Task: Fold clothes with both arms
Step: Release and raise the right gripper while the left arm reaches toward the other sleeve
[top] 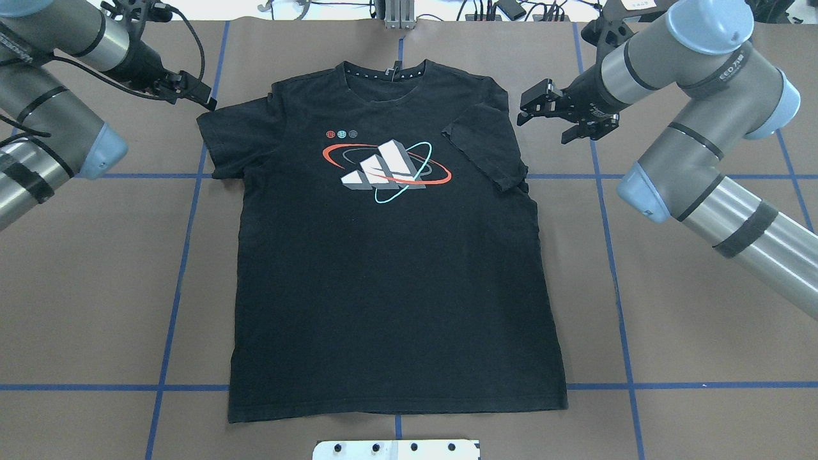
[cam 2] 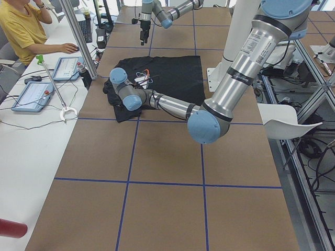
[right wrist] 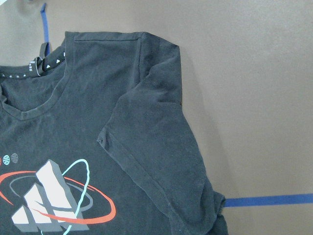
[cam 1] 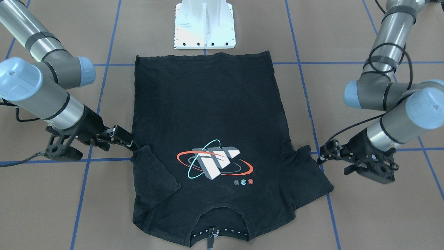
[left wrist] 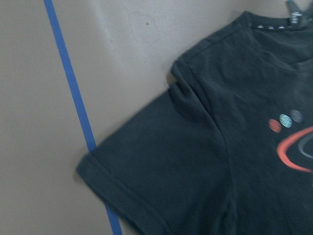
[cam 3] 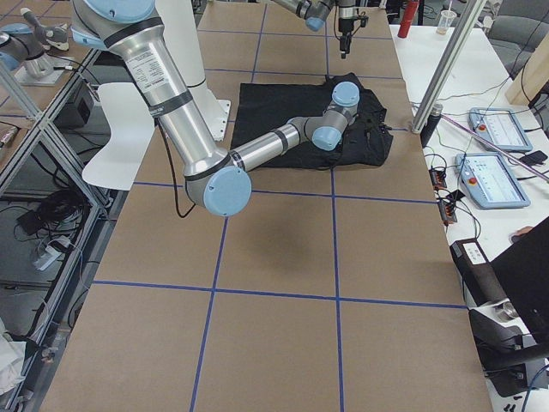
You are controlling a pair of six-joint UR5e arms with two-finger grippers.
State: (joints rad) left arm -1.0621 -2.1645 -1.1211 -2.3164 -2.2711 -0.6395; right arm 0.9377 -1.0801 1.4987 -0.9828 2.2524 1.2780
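The black T-shirt (top: 396, 268) lies flat on the brown table (top: 671, 287), print upward, with the collar on the side far from the robot. Its right sleeve (top: 489, 147) is turned in over the chest, while the left sleeve (top: 220, 140) is spread out. The cloth looks thin, light and limp, so it would likely sag and slide if lifted at one point. A pinch on a hem or shoulder seam seems best. The right gripper (top: 525, 108) hangs just beside the folded sleeve, fingers spread and empty. The left gripper (top: 201, 94) is at the left sleeve's tip; it is open and pinches nothing.
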